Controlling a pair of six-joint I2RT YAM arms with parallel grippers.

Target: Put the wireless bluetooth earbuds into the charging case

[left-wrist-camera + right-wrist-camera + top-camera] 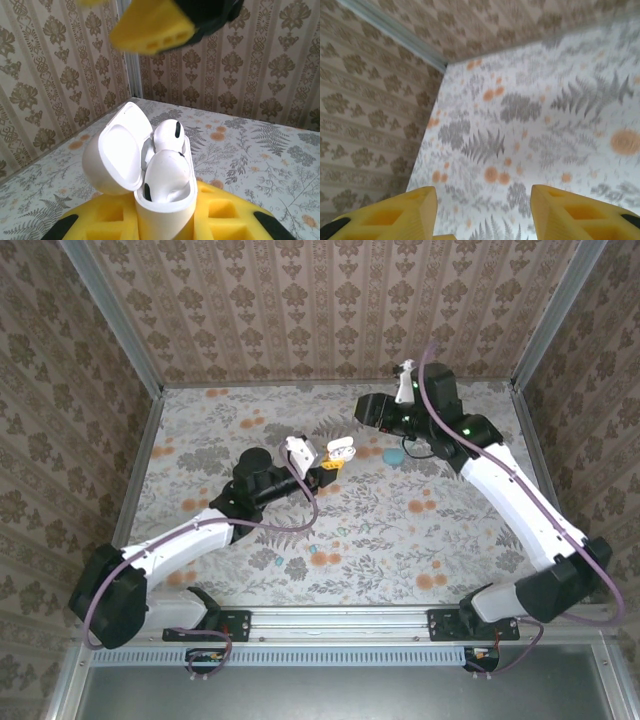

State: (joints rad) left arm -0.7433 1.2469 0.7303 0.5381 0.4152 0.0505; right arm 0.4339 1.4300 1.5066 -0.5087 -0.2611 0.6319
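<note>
Left gripper hides charging case base; earbuds half-sunk.

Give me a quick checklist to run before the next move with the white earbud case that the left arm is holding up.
1. Left gripper shut on the charging case: ok.
2. Lid swung open: ok.
3. Two white earbuds sitting in the case: ok.
4. Both pushed fully down: cannot tell; the near earbud seems to sit high.
5. Right gripper open, nothing between its fingers: ok.
</note>
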